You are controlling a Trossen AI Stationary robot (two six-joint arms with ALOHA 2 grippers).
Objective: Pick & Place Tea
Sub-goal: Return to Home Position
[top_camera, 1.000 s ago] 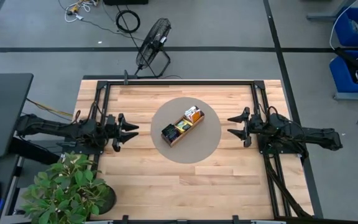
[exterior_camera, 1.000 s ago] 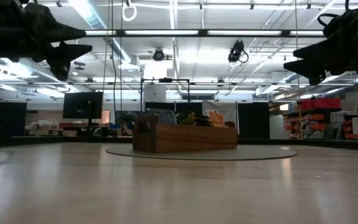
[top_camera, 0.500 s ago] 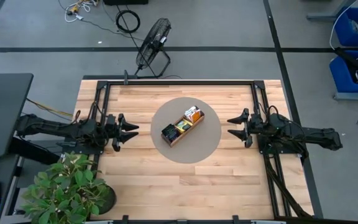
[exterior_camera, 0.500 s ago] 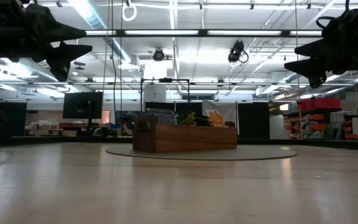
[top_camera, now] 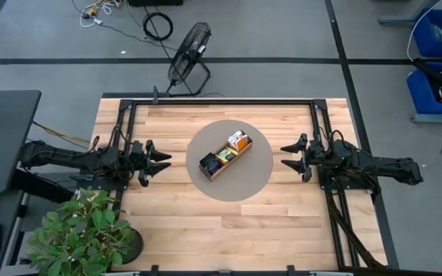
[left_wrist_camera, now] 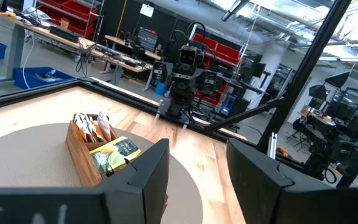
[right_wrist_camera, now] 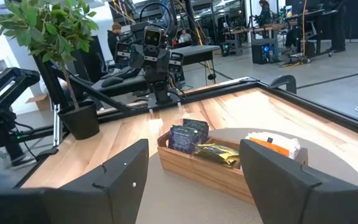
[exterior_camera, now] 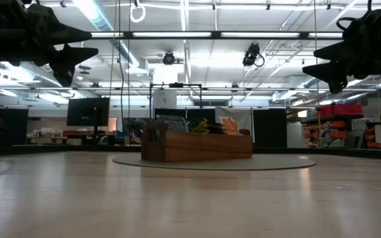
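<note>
A brown wooden tray (top_camera: 225, 156) stands on a round grey mat (top_camera: 253, 178) in the middle of the table. Its compartments hold tea packets: dark navy ones (right_wrist_camera: 188, 135), green-yellow ones (right_wrist_camera: 215, 154) and orange-and-white ones (right_wrist_camera: 272, 145), standing upright. My left gripper (top_camera: 163, 162) hovers open at the table's left side, pointing level toward the tray. My right gripper (top_camera: 288, 154) hovers open at the table's right side, also pointing level at the tray. Nothing is between either pair of fingers.
A potted plant (top_camera: 83, 234) stands at the table's near left corner. A black frame (top_camera: 221, 100) runs along the table's far edge. A floor fan (top_camera: 189, 55) stands beyond the table. Bare wood (top_camera: 229, 222) lies between the mat and the near edge.
</note>
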